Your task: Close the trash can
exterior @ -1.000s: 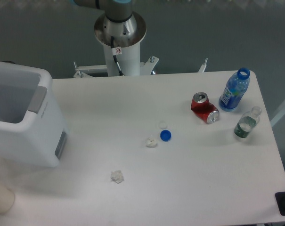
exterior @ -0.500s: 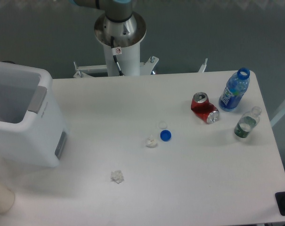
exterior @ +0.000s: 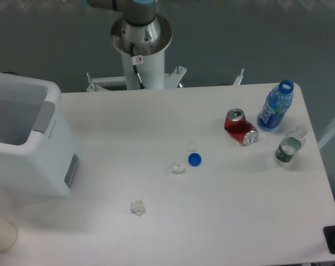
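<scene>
The desk (exterior: 156, 122) is a white rectangular surface set against a dark grey floor (exterior: 239, 39). The robot base (exterior: 140, 41), a white column with a metal flange, stands behind the far edge of the desk; the arm leaves the picture at the top, so the hand is out of view and its state cannot be told. The trash can (exterior: 29, 141) stands at the left edge of the desk, its top open, with a grey latch tab (exterior: 44, 116) on the rim and a small grey side panel (exterior: 71, 169). A red soda can (exterior: 240, 127) lies on its side at the right, near a blue bottle (exterior: 276, 106) and a clear bottle (exterior: 289, 145). A blue cap (exterior: 195, 160), a clear cap (exterior: 191, 147) and two crumpled white scraps (exterior: 137, 208) lie mid-desk. Nothing has moved since the earlier frames.
</scene>
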`<act>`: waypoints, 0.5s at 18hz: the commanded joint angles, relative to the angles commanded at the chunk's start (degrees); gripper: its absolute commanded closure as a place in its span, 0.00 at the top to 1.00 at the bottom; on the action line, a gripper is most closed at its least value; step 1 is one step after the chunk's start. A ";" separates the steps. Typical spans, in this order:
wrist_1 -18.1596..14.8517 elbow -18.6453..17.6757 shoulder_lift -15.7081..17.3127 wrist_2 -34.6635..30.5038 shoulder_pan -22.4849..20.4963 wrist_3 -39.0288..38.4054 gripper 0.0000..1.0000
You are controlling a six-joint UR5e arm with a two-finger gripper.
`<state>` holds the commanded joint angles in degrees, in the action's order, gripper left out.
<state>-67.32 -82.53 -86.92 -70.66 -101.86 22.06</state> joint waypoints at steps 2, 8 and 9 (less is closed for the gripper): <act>0.00 0.00 0.09 0.00 -0.79 0.09 0.00; -0.88 -0.17 0.26 0.00 -1.93 0.09 0.00; -0.97 -0.26 0.35 0.00 -2.72 0.09 0.00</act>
<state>-68.29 -82.79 -86.57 -70.66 -104.58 22.15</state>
